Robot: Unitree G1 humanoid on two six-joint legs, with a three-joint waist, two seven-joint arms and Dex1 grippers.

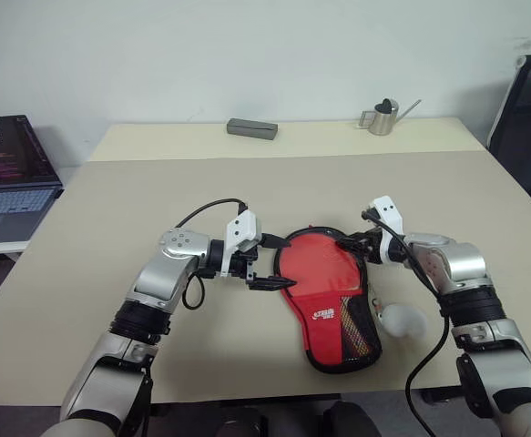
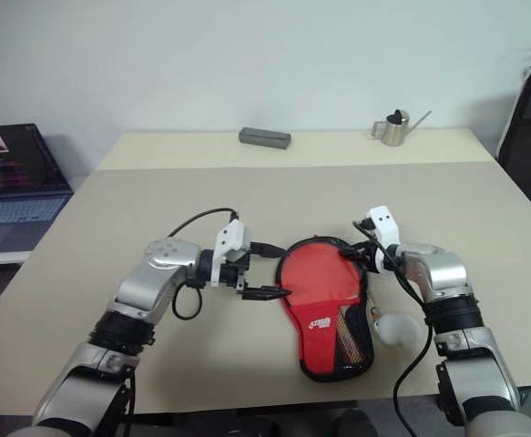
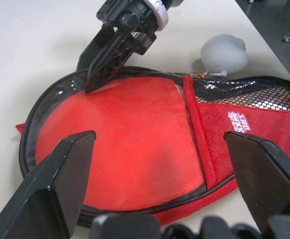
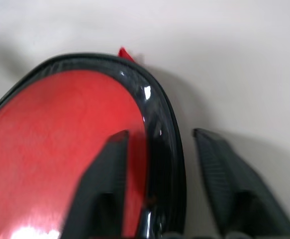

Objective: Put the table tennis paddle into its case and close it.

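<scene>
Two claws flank your case [image 1: 331,305], which lies flat on the beige table [image 1: 110,264] near its front edge, the red paddle face [image 3: 120,144] showing inside the open black rim. Your left claw [image 1: 263,264] stands wide at the case's left side, holding nothing. Your right claw [image 4: 157,184] is parted astride the rim at the far right. A white pompom [image 1: 402,320] rests beside the case. Farther back sit a grey box [image 1: 251,128] and a metal watering can [image 1: 383,116]; a laptop [image 1: 5,173] stands off to the left, before a white wall.
</scene>
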